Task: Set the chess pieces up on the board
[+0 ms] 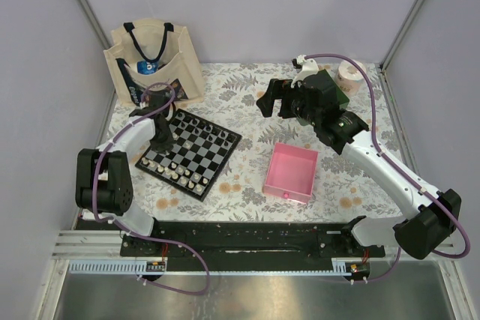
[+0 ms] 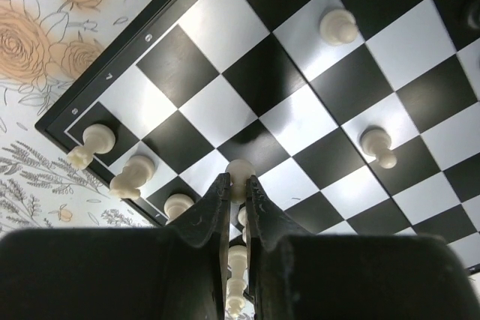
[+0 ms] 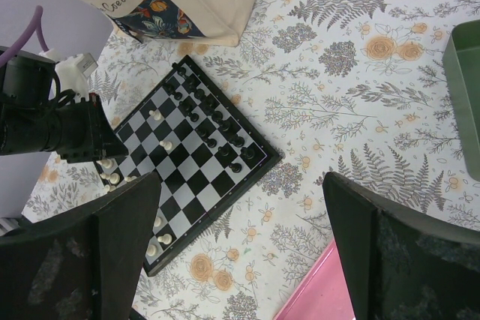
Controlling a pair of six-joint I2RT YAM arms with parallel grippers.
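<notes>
The checkered board point(image 1: 193, 154) lies left of centre on the floral cloth. Black chess pieces point(image 1: 208, 132) line its far right side and cream-white pieces point(image 1: 178, 174) its near left side. My left gripper point(image 1: 160, 145) hangs over the board's left part. In the left wrist view the left gripper point(image 2: 238, 183) is shut on a cream-white pawn point(image 2: 240, 171) just above the board point(image 2: 300, 80); more white pawns point(image 2: 377, 145) stand around. My right gripper point(image 1: 278, 100) is open and empty, high over the cloth right of the board point(image 3: 191, 159).
A pink tray point(image 1: 290, 172) sits right of the board and shows at the bottom of the right wrist view point(image 3: 330, 301). A green tray point(image 3: 466, 88) lies further right. A cream tote bag point(image 1: 154, 61) stands at the back left, a tape roll point(image 1: 347, 73) at the back right.
</notes>
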